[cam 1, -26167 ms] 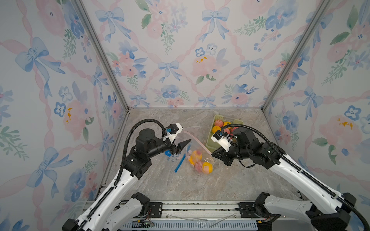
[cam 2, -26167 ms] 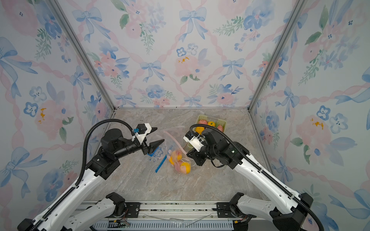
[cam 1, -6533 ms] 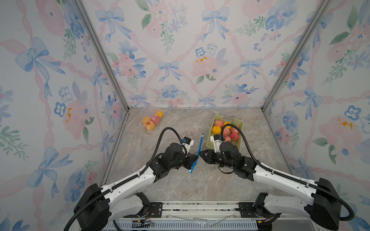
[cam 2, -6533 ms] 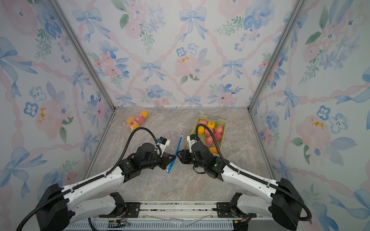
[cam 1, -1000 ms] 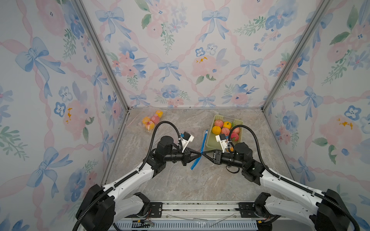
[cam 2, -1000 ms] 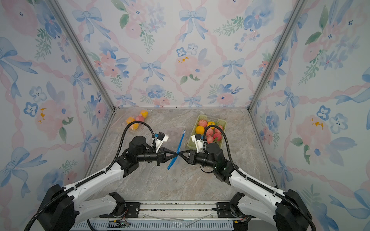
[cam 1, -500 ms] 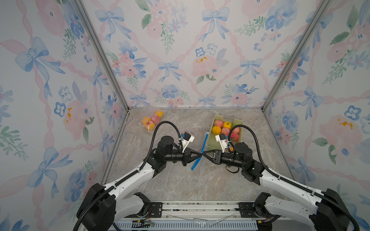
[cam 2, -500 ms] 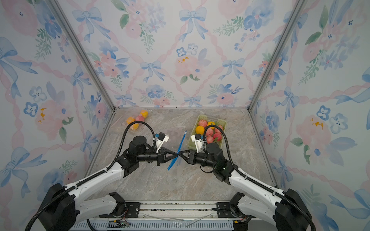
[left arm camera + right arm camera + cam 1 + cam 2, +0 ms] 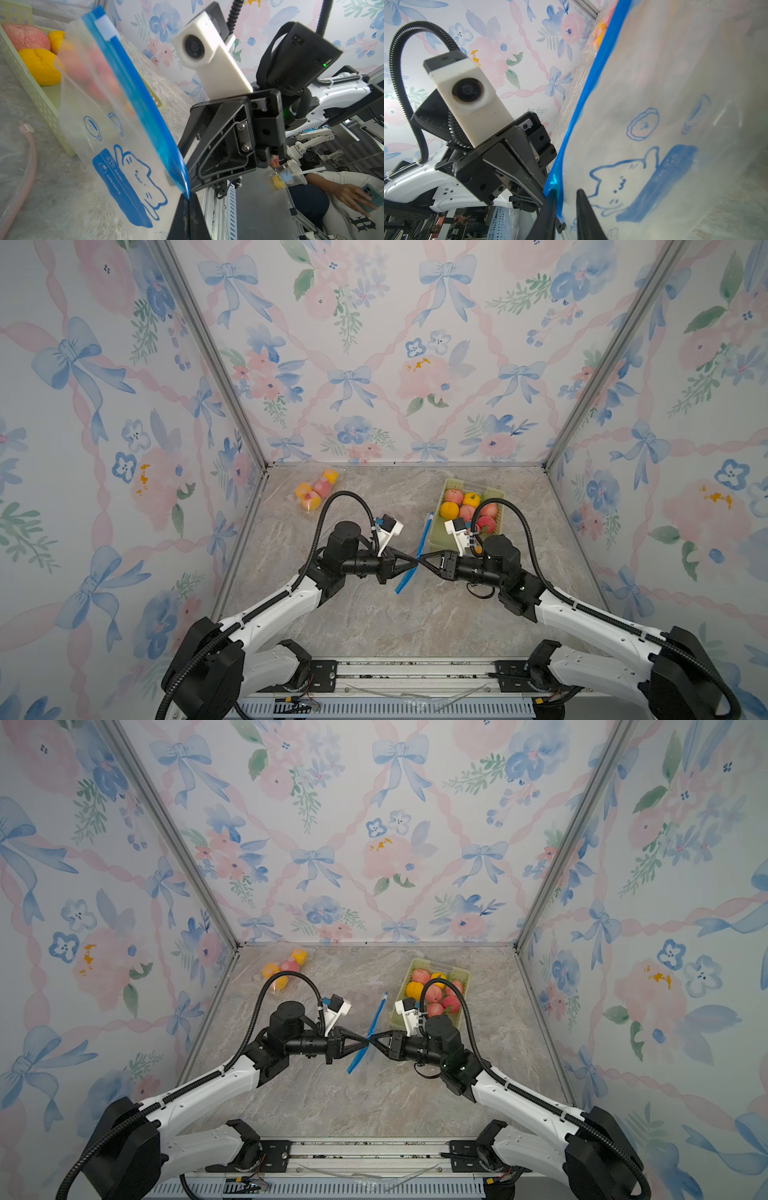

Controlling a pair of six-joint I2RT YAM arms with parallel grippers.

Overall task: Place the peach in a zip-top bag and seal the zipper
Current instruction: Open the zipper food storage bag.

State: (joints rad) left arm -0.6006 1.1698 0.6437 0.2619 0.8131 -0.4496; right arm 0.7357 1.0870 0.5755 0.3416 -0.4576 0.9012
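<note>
While the left tool [image 9: 188,200] pinches the clear bag's [image 9: 124,149] blue strip [image 9: 135,87], the right tool [image 9: 565,195] gapes.

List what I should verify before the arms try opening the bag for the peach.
1. Hold of the left gripper on the zip-top bag: ok, shut on its blue zipper strip.
2. Hold of the right gripper on that strip: not ok, its jaws stand apart with the strip loose in the gap.
3. White slider clear of both grippers: ok, it sits at the strip's end away from them.
4. Bag mouth open: cannot tell.
5. Peach loaded: not ok, the bag looks empty; the peaches lie in the green tray.
</note>
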